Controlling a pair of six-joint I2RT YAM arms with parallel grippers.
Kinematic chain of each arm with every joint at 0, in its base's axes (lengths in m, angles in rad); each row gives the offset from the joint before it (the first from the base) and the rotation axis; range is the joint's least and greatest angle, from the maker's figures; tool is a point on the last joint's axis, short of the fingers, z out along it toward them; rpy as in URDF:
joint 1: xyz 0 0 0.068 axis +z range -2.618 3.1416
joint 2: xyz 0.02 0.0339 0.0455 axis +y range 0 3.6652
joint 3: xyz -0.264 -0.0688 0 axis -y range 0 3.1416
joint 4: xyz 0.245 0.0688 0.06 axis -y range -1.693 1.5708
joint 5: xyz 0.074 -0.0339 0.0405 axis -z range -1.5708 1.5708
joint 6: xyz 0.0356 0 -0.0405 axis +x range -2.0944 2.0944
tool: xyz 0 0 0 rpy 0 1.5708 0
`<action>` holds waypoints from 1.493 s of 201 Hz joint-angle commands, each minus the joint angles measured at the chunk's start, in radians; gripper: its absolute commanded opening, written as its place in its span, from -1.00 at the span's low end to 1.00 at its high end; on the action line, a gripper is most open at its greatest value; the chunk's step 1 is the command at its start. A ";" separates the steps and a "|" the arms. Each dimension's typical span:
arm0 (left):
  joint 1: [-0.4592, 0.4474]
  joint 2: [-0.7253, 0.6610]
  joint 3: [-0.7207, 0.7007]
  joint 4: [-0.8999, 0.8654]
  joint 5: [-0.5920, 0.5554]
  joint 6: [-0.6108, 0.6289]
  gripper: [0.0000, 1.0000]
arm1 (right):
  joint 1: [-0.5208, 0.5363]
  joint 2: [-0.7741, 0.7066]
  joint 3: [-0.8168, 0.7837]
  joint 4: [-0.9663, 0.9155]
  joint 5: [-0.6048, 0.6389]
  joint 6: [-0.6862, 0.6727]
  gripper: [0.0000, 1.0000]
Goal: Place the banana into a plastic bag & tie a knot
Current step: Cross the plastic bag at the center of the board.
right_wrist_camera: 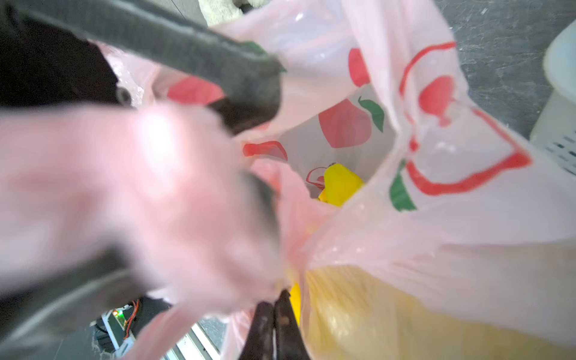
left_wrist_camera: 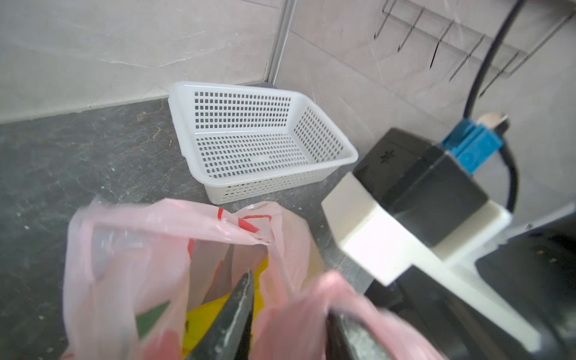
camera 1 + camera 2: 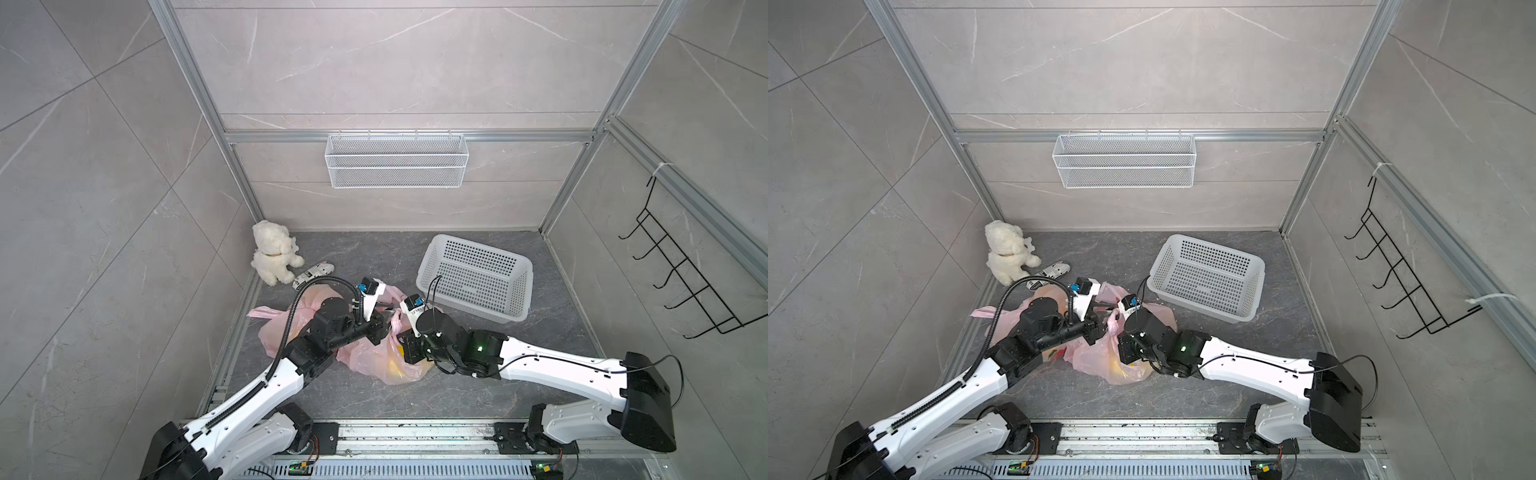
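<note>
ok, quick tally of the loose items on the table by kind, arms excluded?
Pink plastic bags: 2, as far as the top views show
Banana: 1, inside a bag
White plastic basket: 1
Plush toy: 1
Striped packet: 1
Total: 6
</note>
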 commanded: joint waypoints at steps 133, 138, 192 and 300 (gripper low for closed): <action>-0.099 -0.326 -0.162 -0.085 -0.189 0.082 0.48 | -0.001 -0.138 0.079 -0.144 0.107 -0.060 -0.98; -0.104 -0.317 -0.157 -0.083 -0.196 0.086 0.47 | -0.001 -0.138 0.082 -0.145 0.107 -0.063 -0.98; -0.138 -0.255 -0.069 -0.079 -0.363 0.198 0.34 | 0.000 -0.135 0.088 -0.153 0.111 -0.072 -0.98; -0.172 -0.228 0.028 -0.180 -0.261 0.355 0.12 | -0.004 -0.130 0.100 -0.155 0.109 -0.079 -0.97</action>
